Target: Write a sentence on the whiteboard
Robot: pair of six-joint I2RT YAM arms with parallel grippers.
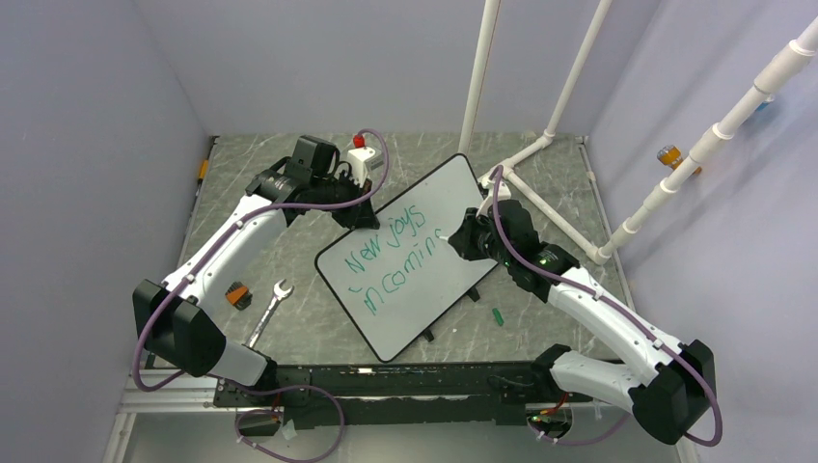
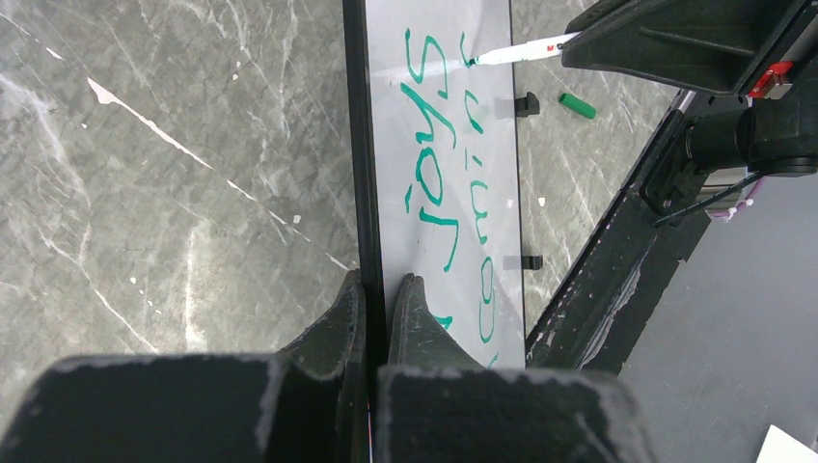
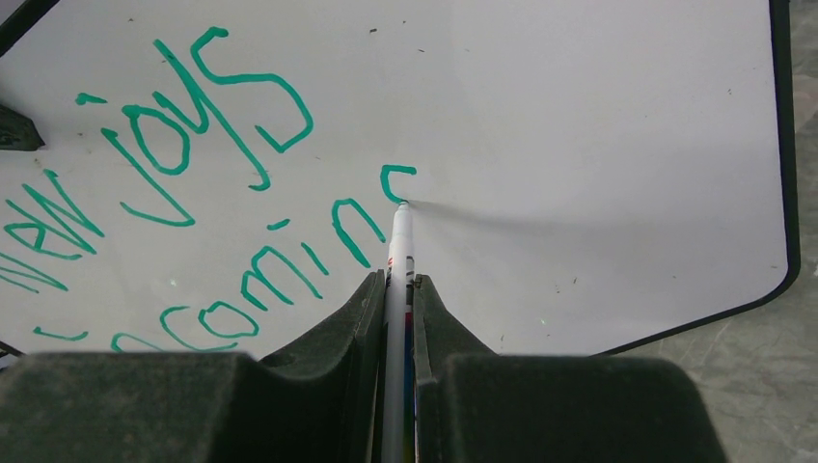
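Note:
The whiteboard (image 1: 434, 198) lies tilted on the table, white with a thin black rim. The sentence (image 1: 400, 253) is green lettering in two lines, "New joys" over "incomin" plus a started curve. My left gripper (image 2: 377, 289) is shut on the whiteboard's far-left edge (image 2: 365, 145). My right gripper (image 3: 397, 285) is shut on a white marker (image 3: 400, 241); its tip touches the board at the started last letter (image 3: 394, 179). The marker also shows in the left wrist view (image 2: 521, 50). The board fills the right wrist view (image 3: 598, 145).
A green marker cap (image 1: 499, 315) lies on the table right of the board, also in the left wrist view (image 2: 577, 105). A wrench (image 1: 270, 309) and an orange-black item (image 1: 236, 295) lie at the left. White pipes (image 1: 540, 145) stand at the back right.

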